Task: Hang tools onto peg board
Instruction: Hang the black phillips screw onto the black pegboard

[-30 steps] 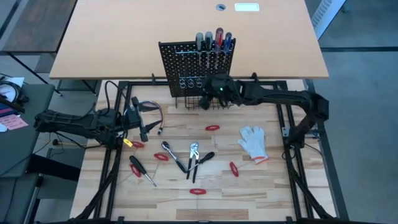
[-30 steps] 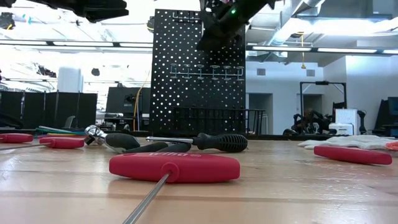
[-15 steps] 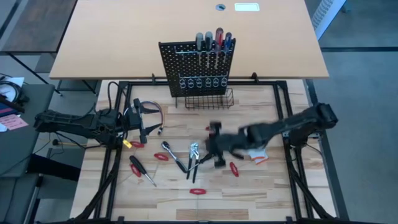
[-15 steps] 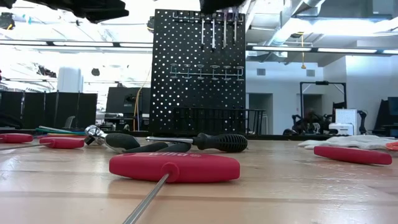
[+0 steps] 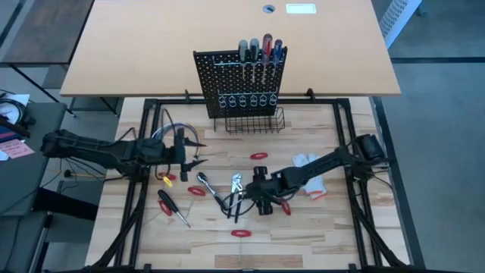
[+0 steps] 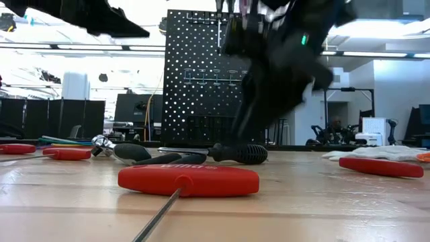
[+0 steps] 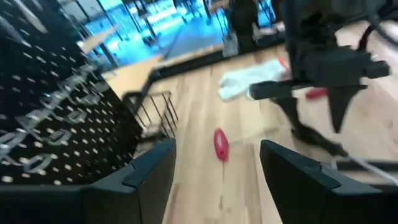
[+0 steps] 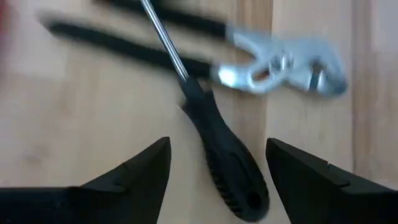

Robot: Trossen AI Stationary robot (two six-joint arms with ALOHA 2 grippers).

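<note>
Right gripper (image 5: 261, 196) low over the middle of the wooden table (image 5: 318, 235), directly above the black-handled screwdriver (image 8: 217, 146). Fingers (image 8: 134, 180) spread wide, one on each side of the handle, not touching it; nothing held. Screwdriver flat on the boards, shaft running over the black handles of the pliers (image 8: 280, 65), which lie just beside it. Low view: right arm a dark blurred mass in front of the peg board (image 6: 201, 74), coming down to the screwdriver handle (image 6: 238, 153).

Left gripper (image 5: 180, 148) over the left part of the table, near the bundle of coloured cables (image 5: 191, 140). Left wrist view: fingers (image 7: 149, 180) parted, with bare table between them; nothing gripped.

Peg board (image 5: 239, 83) upright at the far edge of the table, wire basket (image 5: 254, 121) at its base. Four screwdrivers (image 5: 260, 50) already hung along its top, handles up. Row of ring holders lower down on the panel.

Loose on the table: black-handled screwdriver (image 5: 168, 205) at near left, ratchet wrench (image 5: 204, 182) left of the pliers (image 5: 235, 189), several small red handles scattered about, one (image 5: 259, 156) between basket and right gripper, another (image 5: 240, 233) at the near edge. White glove (image 5: 307, 163) right of centre, partly under the right arm.
</note>
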